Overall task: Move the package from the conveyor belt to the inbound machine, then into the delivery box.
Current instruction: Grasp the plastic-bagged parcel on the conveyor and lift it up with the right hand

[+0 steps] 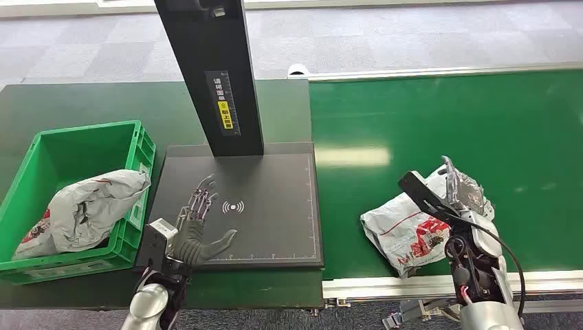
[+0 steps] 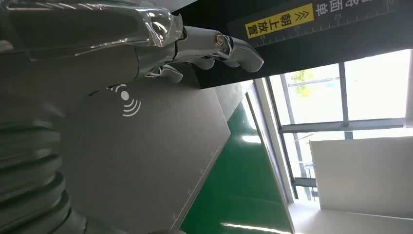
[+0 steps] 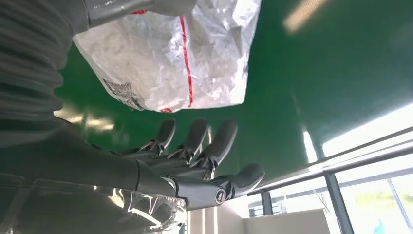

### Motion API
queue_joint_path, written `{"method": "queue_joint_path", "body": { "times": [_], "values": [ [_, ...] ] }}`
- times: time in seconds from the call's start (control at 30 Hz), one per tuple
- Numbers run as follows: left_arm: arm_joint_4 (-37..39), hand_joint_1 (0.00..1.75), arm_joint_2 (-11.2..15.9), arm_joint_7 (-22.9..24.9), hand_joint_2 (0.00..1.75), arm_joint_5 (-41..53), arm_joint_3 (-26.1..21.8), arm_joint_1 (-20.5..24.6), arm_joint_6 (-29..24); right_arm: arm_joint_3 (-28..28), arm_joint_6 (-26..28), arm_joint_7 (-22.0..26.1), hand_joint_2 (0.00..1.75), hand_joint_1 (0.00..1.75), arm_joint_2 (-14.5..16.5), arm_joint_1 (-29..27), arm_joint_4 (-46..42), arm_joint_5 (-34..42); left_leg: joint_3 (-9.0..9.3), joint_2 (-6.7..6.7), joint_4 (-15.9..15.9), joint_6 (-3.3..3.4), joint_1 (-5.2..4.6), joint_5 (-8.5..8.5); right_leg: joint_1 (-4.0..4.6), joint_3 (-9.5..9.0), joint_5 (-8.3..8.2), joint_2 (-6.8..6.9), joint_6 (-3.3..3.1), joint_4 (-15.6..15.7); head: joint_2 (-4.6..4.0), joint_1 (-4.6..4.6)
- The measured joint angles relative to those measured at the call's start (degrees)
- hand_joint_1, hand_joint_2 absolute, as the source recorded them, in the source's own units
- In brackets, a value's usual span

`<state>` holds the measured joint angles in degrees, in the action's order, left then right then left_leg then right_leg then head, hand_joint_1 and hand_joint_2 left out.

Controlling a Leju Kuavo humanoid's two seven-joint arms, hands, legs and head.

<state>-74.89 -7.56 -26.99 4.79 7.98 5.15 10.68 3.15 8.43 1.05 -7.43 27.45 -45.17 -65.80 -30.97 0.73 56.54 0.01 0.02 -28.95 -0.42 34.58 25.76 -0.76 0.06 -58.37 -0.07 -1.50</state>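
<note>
Right hand [image 1: 459, 199] open, fingers spread beside the grey package [image 1: 412, 230] on the green conveyor belt [image 1: 481, 130]; right wrist view confirms no grip. Left hand [image 1: 199, 230] open over scanner plate [image 1: 275, 220].

Left hand [image 1: 199, 230] flat, fingers spread, empty; right hand [image 1: 459, 199] raised, fingers apparently extended and apart.

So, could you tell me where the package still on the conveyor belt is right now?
In the head view the package lies on the green conveyor belt at the lower right, beside the open right hand, just right of the inbound machine.
</note>
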Motion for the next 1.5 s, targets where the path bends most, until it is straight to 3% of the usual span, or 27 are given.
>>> {"method": "queue_joint_path", "body": {
  "times": [0.37, 0.83, 0.97, 1.1, 1.17, 1.23, 1.27, 1.5],
  "values": [
    [0.86, 0.0, -0.02, -0.02, 1.75, 0.01, 0.0, 0.12, -0.67, -1.74, -8.0, -5.45, 1.75, 0.0, -0.33, -1.21, 0.72, -2.95, 0.0, 0.0, 0.0, 0.0, 0.0, 0.0, 0.0, 0.01, 0.0, -0.01, 0.0, 0.0, 0.0, 0.0],
    [3.28, 0.0, -0.22, 0.28, 1.75, 0.09, 0.12, 2.69, -0.64, -2.61, -19.6, -5.97, 1.75, 0.0, -2.2, -0.5, 5.43, 3.02, 0.01, 0.01, 0.0, 0.0, 0.0, 0.0, 0.0, 0.0, 0.0, 0.0, 0.0, 0.0, 0.0, 0.0],
    [3.71, 0.0, -0.29, 0.41, 1.75, 0.09, 0.26, 3.06, -0.64, -2.82, -21.88, -5.15, 1.75, 0.4, -2.82, -0.23, 6.45, 5.74, 0.02, 0.01, 0.0, 0.0, 0.0, 0.0, 0.0, -0.01, 0.0, 0.0, 0.0, 0.01, 0.0, 0.01],
    [3.83, 0.0, -0.32, 0.52, 1.75, 0.09, 0.33, 3.1, -0.64, -3.25, -22.61, -4.08, 1.75, 0.4, -3.27, -0.09, 7.08, 6.88, 0.03, 0.0, 0.0, 0.0, 0.0, 0.0, 0.0, -0.02, 0.0, 0.0, 0.0, 0.01, 0.0, 0.0],
    [3.91, 0.0, -0.32, 0.53, 1.75, 0.09, 0.33, 3.1, -0.64, -3.56, -22.61, -4.01, 1.75, 0.85, -3.41, 0.05, 7.27, 7.0, 0.03, 0.0, 0.0, 0.0, 0.0, 0.0, 0.0, -0.02, 0.0, 0.0, 0.0, 0.01, 0.0, 0.0],
    [4.02, 0.0, -0.32, 0.53, 1.75, 0.09, 0.33, 3.1, -0.64, -3.86, -22.58, -4.0, 1.75, 1.51, -3.5, 0.22, 7.42, 7.03, 0.04, 0.0, 0.0, 0.0, 0.0, 0.0, 0.0, -0.02, 0.0, 0.0, 0.0, 0.01, 0.0, 0.0],
    [4.04, 0.0, -0.32, 0.53, 1.75, 0.09, 0.33, 3.09, -0.64, -4.0, -22.48, -3.99, 1.75, 1.67, -3.55, 0.3, 7.45, 7.03, 0.04, 0.0, 0.0, 0.0, 0.0, 0.0, 0.0, -0.03, 0.0, 0.0, 0.0, 0.01, 0.0, 0.01],
    [3.67, 0.0, -0.31, 0.53, 1.75, 0.07, 0.32, 2.37, -0.77, -5.66, -18.72, -3.24, 1.75, 1.75, -3.64, 0.55, 7.48, 7.14, 0.02, 0.0, 0.0, 0.0, 0.0, 0.0, 0.0, -0.04, 0.0, 0.0, 0.0, 0.0, 0.0, 0.01]
  ]
}}
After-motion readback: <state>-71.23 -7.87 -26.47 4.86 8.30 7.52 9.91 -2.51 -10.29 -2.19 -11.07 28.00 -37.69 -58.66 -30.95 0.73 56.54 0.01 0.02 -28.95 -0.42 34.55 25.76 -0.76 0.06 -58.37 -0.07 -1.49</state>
